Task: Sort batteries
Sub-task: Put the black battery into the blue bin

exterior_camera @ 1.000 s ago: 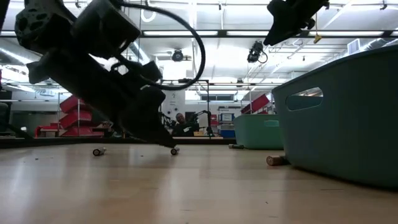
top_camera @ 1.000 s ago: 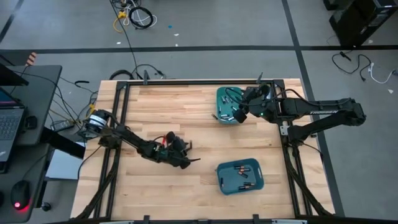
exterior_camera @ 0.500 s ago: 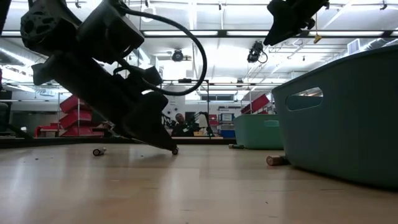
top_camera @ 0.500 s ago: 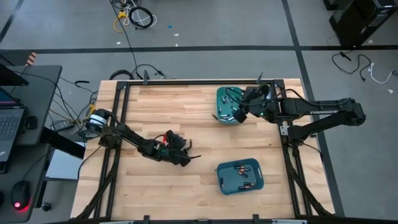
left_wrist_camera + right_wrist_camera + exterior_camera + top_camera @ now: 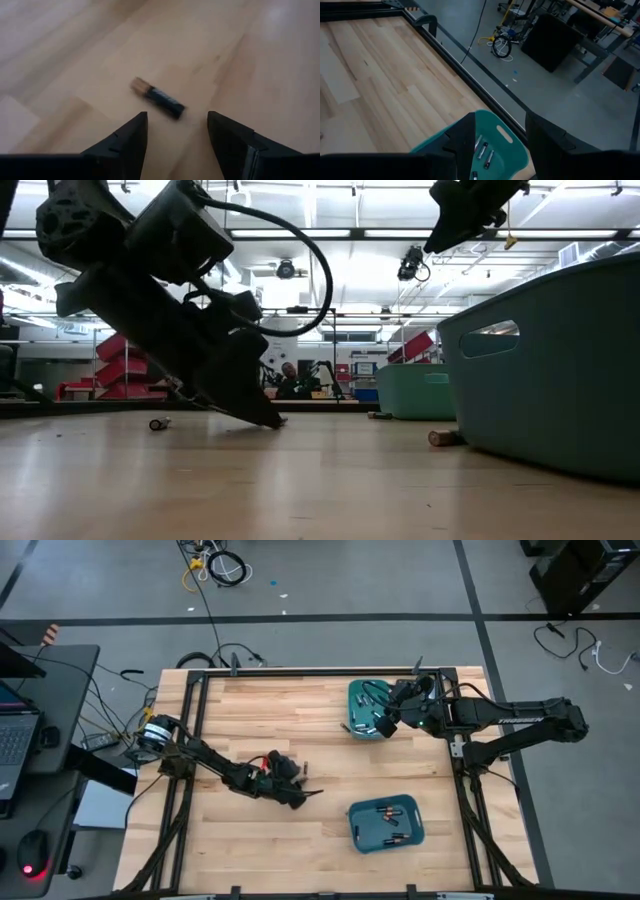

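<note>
A black battery with a gold end (image 5: 157, 98) lies flat on the bare wood. My left gripper (image 5: 177, 131) is open and low over the table (image 5: 300, 788), with the battery just beyond the gap between its fingers. My right gripper (image 5: 502, 142) is open and hangs above the far teal bin (image 5: 365, 708), where several batteries (image 5: 484, 150) lie on the floor. The near teal bin (image 5: 386, 823) also holds several batteries. In the low view the left arm's fingertip (image 5: 268, 418) reaches the tabletop.
Loose batteries lie on the wood: one left of the left arm (image 5: 157, 423), one beside the near bin's wall (image 5: 441, 437), and one farther back (image 5: 378, 415). The near bin (image 5: 560, 380) stands tall at the right. Bare table shows between the two bins.
My left gripper has shifted a little toward the table's far edge. In the low view its fingertip now hides the battery that showed beside it a second ago. The right arm has kept still.
</note>
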